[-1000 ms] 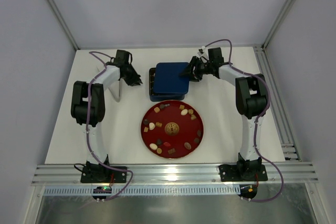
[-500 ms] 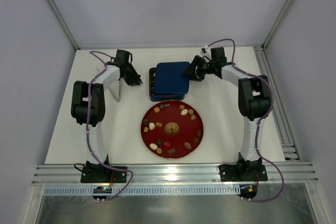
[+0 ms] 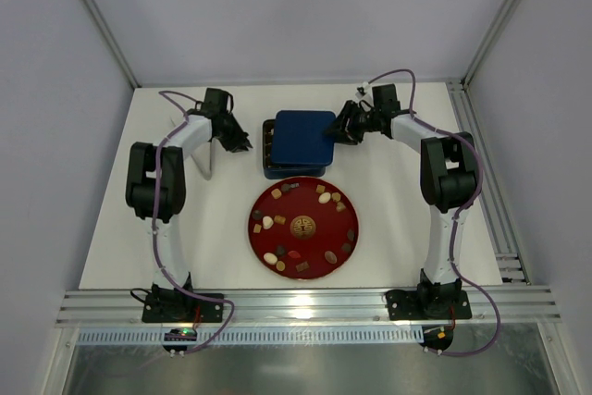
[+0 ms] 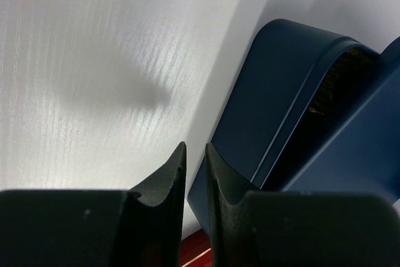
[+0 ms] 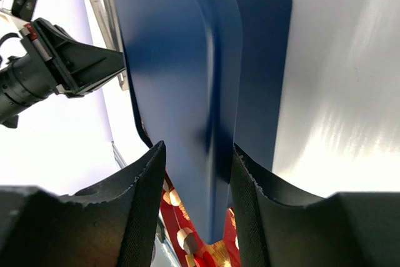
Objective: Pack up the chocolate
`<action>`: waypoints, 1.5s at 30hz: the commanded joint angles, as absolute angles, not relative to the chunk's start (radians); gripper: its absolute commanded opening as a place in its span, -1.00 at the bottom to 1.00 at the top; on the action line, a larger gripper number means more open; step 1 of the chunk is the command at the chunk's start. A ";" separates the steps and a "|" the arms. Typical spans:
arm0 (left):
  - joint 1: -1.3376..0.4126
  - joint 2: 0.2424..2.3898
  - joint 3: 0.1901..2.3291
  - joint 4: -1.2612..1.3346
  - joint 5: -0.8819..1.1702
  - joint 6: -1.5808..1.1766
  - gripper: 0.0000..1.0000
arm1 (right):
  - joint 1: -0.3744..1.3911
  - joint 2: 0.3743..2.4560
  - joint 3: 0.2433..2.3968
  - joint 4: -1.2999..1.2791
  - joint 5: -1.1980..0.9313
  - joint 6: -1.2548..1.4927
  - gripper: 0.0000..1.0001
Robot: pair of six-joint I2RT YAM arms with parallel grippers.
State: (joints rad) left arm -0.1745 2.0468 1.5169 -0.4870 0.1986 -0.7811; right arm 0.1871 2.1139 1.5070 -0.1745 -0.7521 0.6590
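Because the right claw [image 3: 344, 127] is still closing on only the thin right edge of the blue lid [image 3: 305, 131], the lid could pivot or slip out of that narrow hold. If it falls toward the lower middle of the top view, it would land on the red plate [image 3: 302, 203] and scatter the pieces. The lid sits skewed to the right on the box [image 3: 267, 145], showing only a strip of the inside along the box's left side. If the lid catches on the rim, a pull could drag the whole box across the white table [image 3: 398, 228]. The left claw [image 3: 242, 144] would not stop that, I judge. Its fingers are nearly pinched together on nothing, and it sits just beside the box's left wall, not on it.

None of the chocolate [image 3: 267, 222] is packed. It all lies on the plate, below the box in the top view, in a loose ring around the gold emblem. The pieces are small, dark brown, tan and cream, some round or oval and some square, and each lies apart from the next.
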 commanded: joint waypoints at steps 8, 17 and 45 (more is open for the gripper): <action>-0.187 2.085 1.583 -0.477 0.238 -0.765 -0.65 | 0.196 2.123 1.600 -0.265 -0.687 0.583 -0.18; -0.206 2.109 1.618 -0.477 0.250 -0.769 -0.65 | 0.212 2.166 1.672 -0.331 -0.661 0.537 -0.25; -0.227 2.164 1.681 -0.480 0.268 -0.781 -0.65 | 0.255 2.247 1.810 -0.465 -0.623 0.434 -0.26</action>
